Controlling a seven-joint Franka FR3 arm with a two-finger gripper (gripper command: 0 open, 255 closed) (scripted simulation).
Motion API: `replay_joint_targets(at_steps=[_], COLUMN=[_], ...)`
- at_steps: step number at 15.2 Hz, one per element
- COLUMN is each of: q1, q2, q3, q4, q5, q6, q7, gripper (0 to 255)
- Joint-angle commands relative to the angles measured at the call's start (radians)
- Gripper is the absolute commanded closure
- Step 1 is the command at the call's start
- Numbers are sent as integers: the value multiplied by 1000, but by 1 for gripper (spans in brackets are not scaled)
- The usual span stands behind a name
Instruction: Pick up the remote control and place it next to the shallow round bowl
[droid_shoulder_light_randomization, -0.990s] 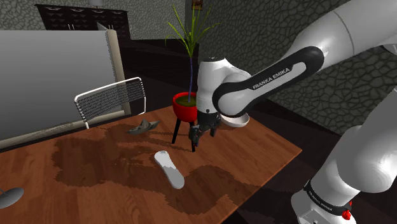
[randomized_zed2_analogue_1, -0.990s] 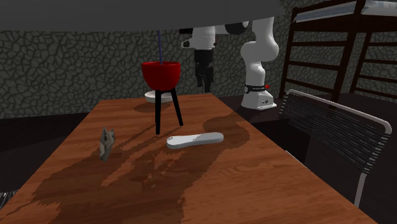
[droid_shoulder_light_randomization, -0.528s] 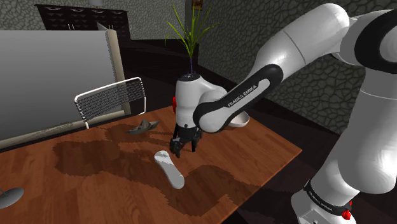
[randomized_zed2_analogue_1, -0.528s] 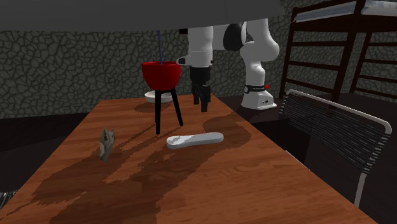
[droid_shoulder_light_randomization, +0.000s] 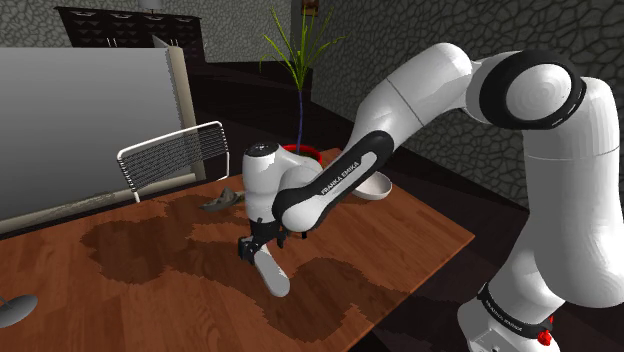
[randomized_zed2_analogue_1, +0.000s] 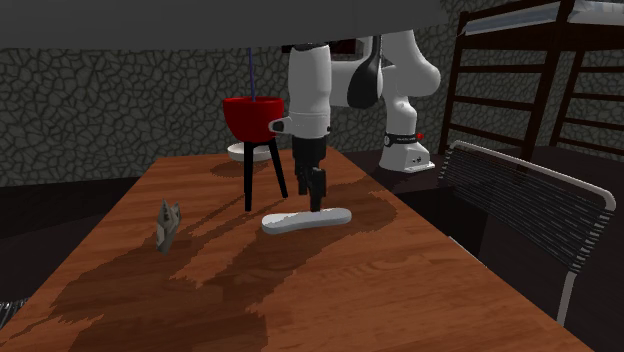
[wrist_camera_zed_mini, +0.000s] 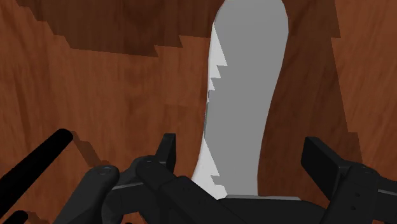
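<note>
Over the table (droid_shoulder_light_randomization: 150, 290), from the shoulder view, the claw (droid_shoulder_light_randomization: 256, 246) hangs low above the flat, pale remote control (droid_shoulder_light_randomization: 273, 272). So thin a thing might slip out if the fingers close too high. From the second exterior view, the claw (randomized_zed2_analogue_1: 316, 196) sits just above its middle. Down the wrist view, the fingers stand apart with the remote control (wrist_camera_zed_mini: 245, 95) between them, untouched.
</note>
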Motion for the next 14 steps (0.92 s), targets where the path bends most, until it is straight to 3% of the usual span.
replay_joint_targets(at_steps=[1, 6, 14], q1=[9, 25, 25], q2=[26, 83, 83], q3=[-8, -31, -31], q4=[12, 17, 17], q5=[-12, -41, -41], q6=[14, 64, 64], q7=[9, 28, 28], gripper=[0, 0, 0])
